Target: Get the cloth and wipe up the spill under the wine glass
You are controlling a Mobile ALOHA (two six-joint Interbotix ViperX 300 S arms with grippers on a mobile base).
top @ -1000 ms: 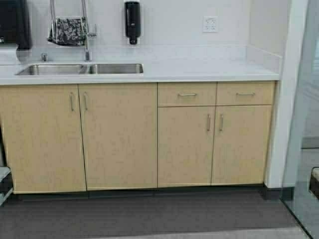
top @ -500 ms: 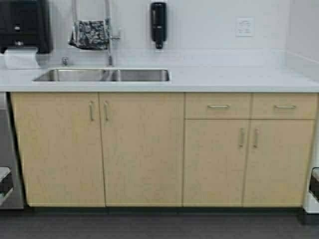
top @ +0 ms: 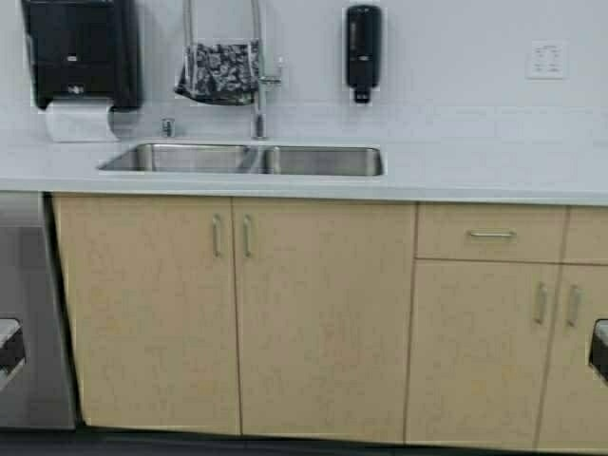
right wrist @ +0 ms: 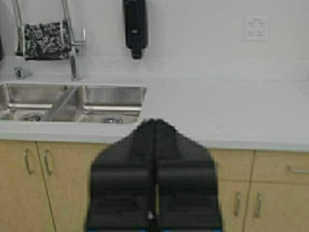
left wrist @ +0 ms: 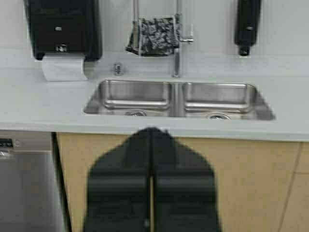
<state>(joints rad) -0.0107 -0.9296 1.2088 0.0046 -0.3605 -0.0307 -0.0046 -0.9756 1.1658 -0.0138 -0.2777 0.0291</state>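
The white surface [top: 475, 171] runs across the whole far side, sitting on light wood cabinets [top: 323, 313]. Set into it toward the left is a double steel sink [top: 242, 159]. A black paper towel dispenser [top: 81, 52] hangs on the wall at far left, with a white sheet sticking out the bottom. A black soap dispenser [top: 363, 49] is on the wall above the right bowl of the sink.

The cloth [top: 220, 71] is draped over the tall arched faucet [top: 256, 95] behind the sink, hanging limp with its long axis running left to right, loose edges pointing down toward the basin.

Both arms are held back, nowhere near it. The left gripper [left wrist: 151, 140] has its fingers pressed together, and so does the right gripper [right wrist: 154, 130]. Both point straight at the far wall.
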